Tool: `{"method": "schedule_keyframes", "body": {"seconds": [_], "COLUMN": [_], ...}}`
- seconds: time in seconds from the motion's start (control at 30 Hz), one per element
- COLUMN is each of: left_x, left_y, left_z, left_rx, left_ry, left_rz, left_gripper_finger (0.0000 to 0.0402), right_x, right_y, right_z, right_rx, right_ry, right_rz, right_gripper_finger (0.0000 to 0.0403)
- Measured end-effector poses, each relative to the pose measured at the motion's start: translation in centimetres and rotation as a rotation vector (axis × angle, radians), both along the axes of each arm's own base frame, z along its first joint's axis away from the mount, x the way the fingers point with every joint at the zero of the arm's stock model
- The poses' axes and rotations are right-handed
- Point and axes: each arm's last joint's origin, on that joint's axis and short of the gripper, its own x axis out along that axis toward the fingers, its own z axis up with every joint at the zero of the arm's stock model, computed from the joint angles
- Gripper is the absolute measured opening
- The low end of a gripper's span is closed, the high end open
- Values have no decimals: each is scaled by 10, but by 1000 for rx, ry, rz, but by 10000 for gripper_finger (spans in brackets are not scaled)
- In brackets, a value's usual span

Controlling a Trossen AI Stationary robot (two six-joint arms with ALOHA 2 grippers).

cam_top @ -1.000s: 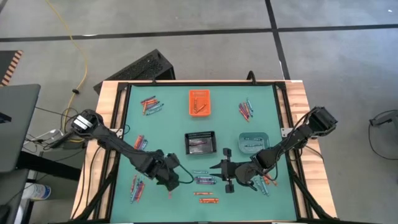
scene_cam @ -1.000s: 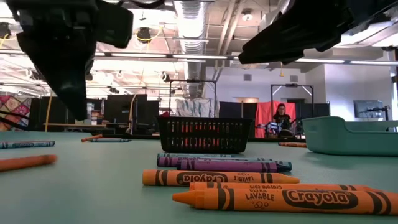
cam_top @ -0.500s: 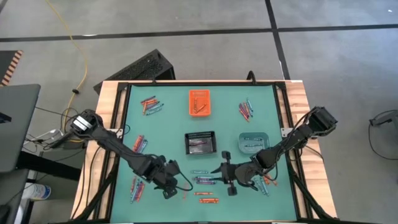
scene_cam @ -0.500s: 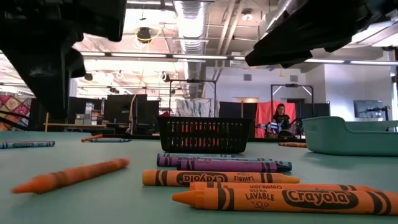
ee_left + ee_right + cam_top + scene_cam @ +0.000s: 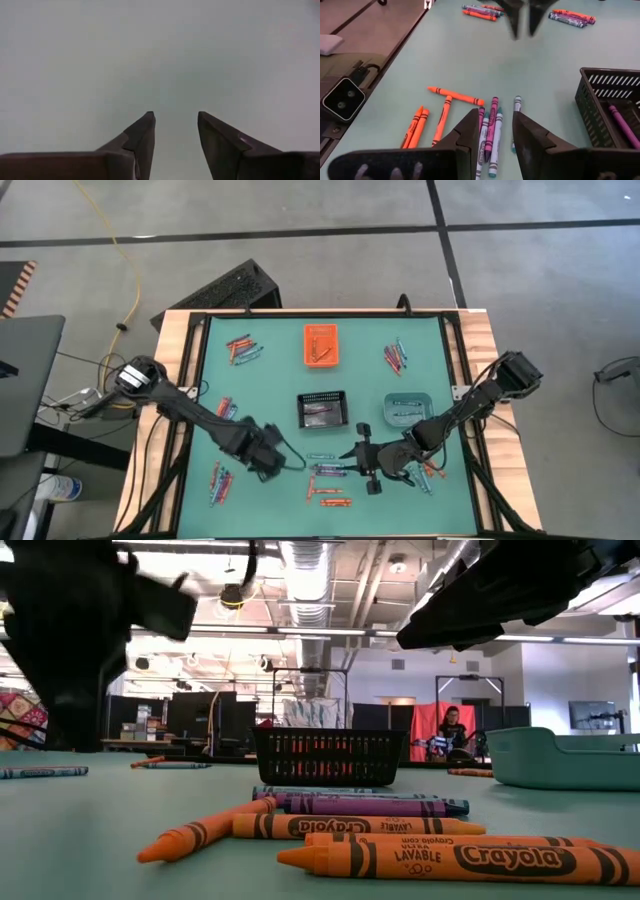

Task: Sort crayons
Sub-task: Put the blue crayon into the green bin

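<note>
Several crayons [image 5: 328,471], purple, teal and orange, lie side by side on the green mat near its front middle. One orange crayon [image 5: 456,96] lies slantwise across the left ends of that group; the low view shows this orange crayon [image 5: 205,830] too. My left gripper [image 5: 175,120] points down at bare mat just left of them, open, with nothing between its fingers [image 5: 262,464]. My right gripper [image 5: 495,122] hovers open at the group's right end, above it, slanting down toward the table's left [image 5: 362,460].
An orange bin [image 5: 321,345] stands at the back, with a black mesh bin [image 5: 322,410] and a teal bin [image 5: 408,410] at mid table. More crayon heaps lie at the back left [image 5: 243,348], back right [image 5: 396,358], left [image 5: 218,480] and under my right arm [image 5: 430,472].
The orange crayon has travelled along the mat from near my left gripper toward the table's right. It now lies slantwise against the left ends of the crayon group. My left gripper has dipped toward the near edge and come back.
</note>
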Motion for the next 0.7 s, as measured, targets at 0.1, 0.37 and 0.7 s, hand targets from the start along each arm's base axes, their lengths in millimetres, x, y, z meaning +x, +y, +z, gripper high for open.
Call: {"method": "schedule_keyframes", "body": {"seconds": [0.1,0.37,0.7], "left_x": [-12,-19,-59], "left_y": [22,81,139], "left_z": [-1,1,6], "left_rx": [111,246,56], "left_ry": [178,401,185], "left_rz": [47,79,254], "left_gripper_finger": [132,126,126], "right_x": [0,0,-2], "right_y": [0,0,-1], "right_z": [0,0,-4], "right_rx": [0,-2,-27], "right_ry": [0,2,42], "right_rz": [0,0,3], "right_gripper_finger": [111,111,111]}}
